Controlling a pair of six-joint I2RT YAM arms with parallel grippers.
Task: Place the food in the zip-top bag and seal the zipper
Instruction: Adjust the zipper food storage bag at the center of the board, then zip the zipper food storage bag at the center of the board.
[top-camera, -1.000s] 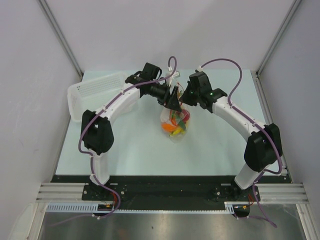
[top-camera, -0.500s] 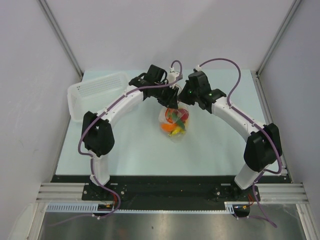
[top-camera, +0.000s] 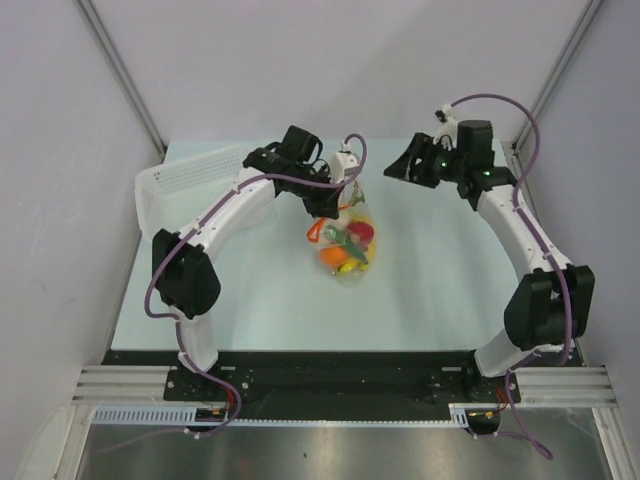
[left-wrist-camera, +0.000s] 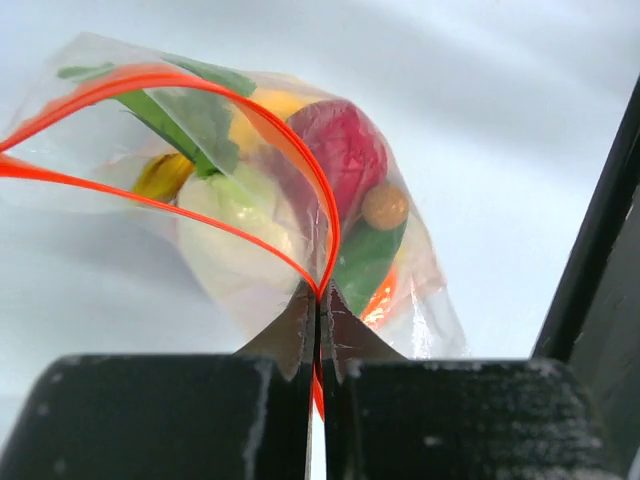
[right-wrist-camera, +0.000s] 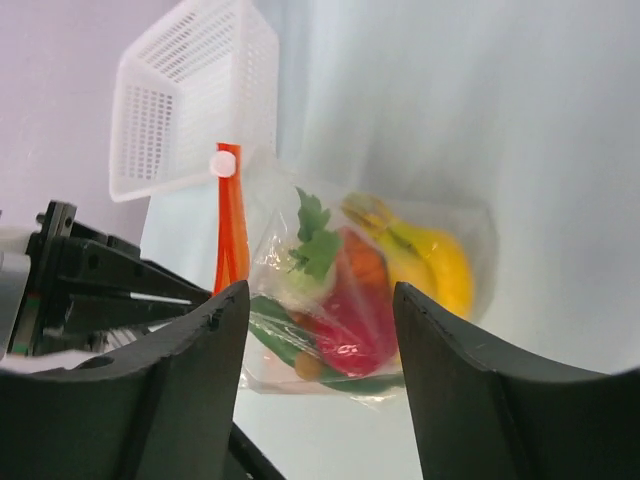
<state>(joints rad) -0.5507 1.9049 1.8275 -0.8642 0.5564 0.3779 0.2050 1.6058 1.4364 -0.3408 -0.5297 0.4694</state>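
Observation:
The clear zip-top bag (top-camera: 345, 248) lies mid-table holding the food: a yellow banana bunch (right-wrist-camera: 432, 262), a red fruit (left-wrist-camera: 345, 150), a white radish (left-wrist-camera: 240, 235) and green leaves. My left gripper (top-camera: 335, 203) is shut on the red-orange zipper (left-wrist-camera: 150, 80) at one end of the bag's mouth, where its two strips meet (left-wrist-camera: 320, 295). Beyond the pinch the strips bow apart. A white slider (right-wrist-camera: 224, 162) sits on the zipper (right-wrist-camera: 230, 235). My right gripper (top-camera: 402, 167) stands open, away to the bag's far right, with nothing between its fingers.
A white mesh basket (top-camera: 190, 180) stands upright at the table's far left, also in the right wrist view (right-wrist-camera: 190, 100). Grey walls and metal posts enclose the pale table (top-camera: 440, 290) on three sides.
My right gripper opened, let go of the bag and drew back to the far right. My left gripper shut on the zipper's end. The bag shifted slightly left.

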